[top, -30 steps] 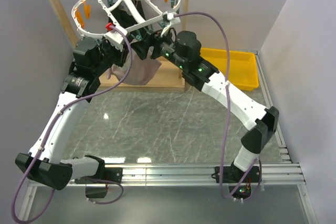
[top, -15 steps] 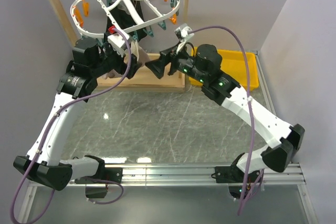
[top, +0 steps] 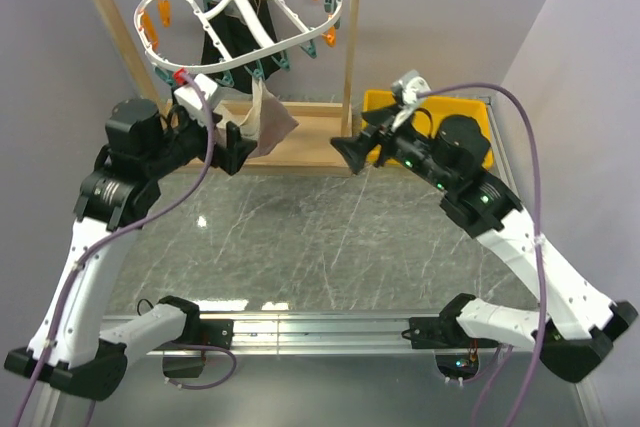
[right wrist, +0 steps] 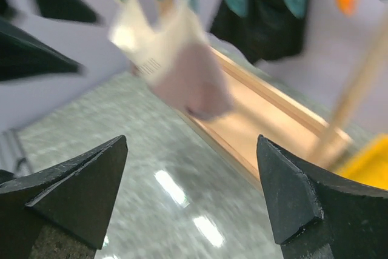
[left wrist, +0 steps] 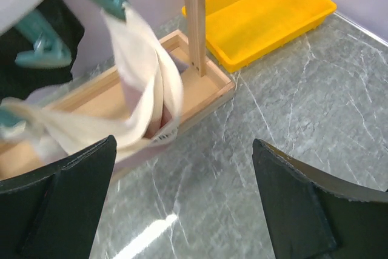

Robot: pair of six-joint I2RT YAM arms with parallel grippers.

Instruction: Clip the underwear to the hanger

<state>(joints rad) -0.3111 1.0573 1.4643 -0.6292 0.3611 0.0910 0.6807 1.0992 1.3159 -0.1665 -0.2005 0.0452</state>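
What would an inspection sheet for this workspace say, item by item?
Surface: grey marble table, with light glare near the left arm.
Job's things: underwear hangs from teal clothespins on the hanger, its lower edge above the rack's wooden base.
Clutter: a black garment is also clipped on the hanger; a yellow tray sits beside the wooden rack.
Grippers: left gripper open, nothing between its fingers; right gripper open, nothing held.
Cables: purple cables loop loosely off both arms, with no snag seen.
Surroundings: plain grey walls and a metal rail at the near edge.
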